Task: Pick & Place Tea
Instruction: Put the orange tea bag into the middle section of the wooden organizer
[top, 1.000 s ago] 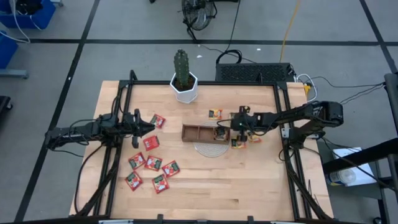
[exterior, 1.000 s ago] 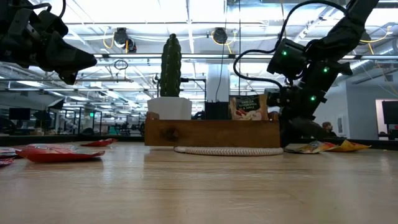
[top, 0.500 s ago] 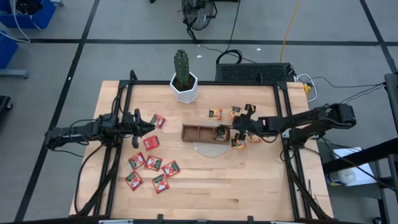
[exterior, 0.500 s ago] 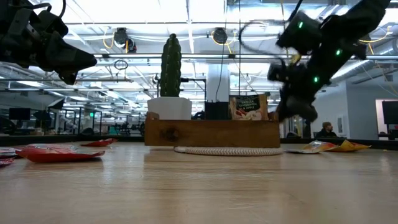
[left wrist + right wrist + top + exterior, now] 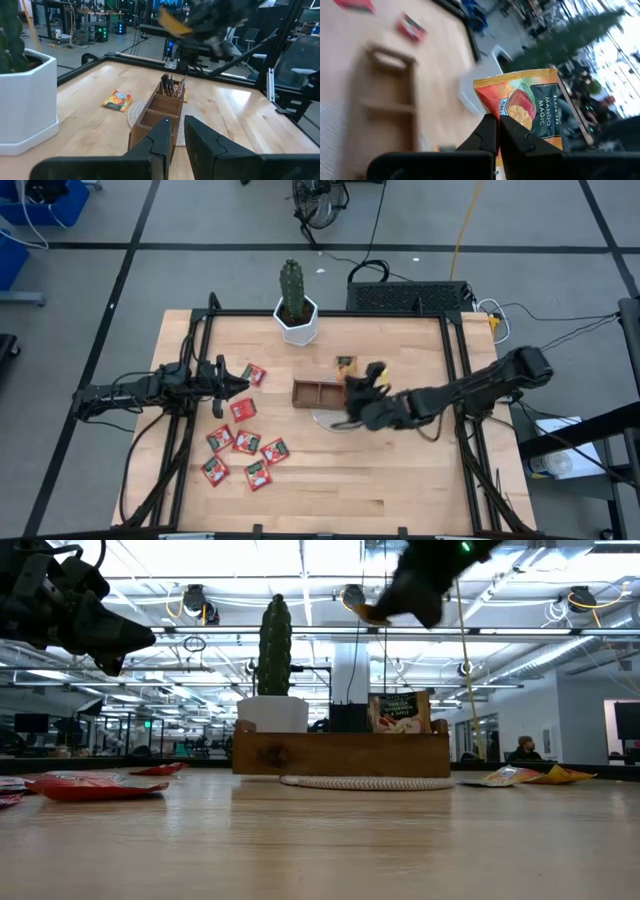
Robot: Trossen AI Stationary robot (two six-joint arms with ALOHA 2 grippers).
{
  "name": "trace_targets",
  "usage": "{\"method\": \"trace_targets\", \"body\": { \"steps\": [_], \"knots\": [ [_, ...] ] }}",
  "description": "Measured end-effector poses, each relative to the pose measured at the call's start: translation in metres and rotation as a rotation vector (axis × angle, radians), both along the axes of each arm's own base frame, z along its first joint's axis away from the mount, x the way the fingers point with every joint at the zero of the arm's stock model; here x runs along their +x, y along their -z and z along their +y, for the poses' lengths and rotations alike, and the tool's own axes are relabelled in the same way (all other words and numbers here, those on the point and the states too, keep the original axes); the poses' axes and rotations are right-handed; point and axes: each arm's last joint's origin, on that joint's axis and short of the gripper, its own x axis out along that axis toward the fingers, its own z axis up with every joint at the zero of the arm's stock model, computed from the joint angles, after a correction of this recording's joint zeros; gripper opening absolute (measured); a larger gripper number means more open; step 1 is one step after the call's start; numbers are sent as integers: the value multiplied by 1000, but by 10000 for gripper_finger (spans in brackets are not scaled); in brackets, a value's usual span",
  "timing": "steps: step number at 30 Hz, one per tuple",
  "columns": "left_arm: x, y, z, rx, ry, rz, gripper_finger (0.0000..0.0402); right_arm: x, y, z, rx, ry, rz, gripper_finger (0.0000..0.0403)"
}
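Right hand (image 5: 497,131) pinching one orange sachet (image 5: 530,107), seven red sachets (image 5: 243,409)

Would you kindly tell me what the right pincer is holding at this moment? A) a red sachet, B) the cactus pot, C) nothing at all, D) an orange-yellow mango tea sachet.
D: in the right wrist view the right pincer is shut on the orange-yellow mango sachet, raised above the wooden tray.
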Motion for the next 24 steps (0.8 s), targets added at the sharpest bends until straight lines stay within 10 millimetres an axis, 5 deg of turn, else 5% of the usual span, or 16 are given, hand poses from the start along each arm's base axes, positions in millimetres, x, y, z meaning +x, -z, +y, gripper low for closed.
{"method": "trace_targets", "body": {
  "steps": [4,10,16,24],
  "knots": [
    [0,0,0,0,0,-1,58,34,8,21,16,-30,7,0],
    [0,0,0,0,0,-1,58,68,54,33,123,-59,60,0],
    [0,0,0,0,0,-1,58,79,88,19,138,24,93,0],
    [0,0,0,0,0,-1,58,80,101,13,161,49,109,0]
  ]
}}
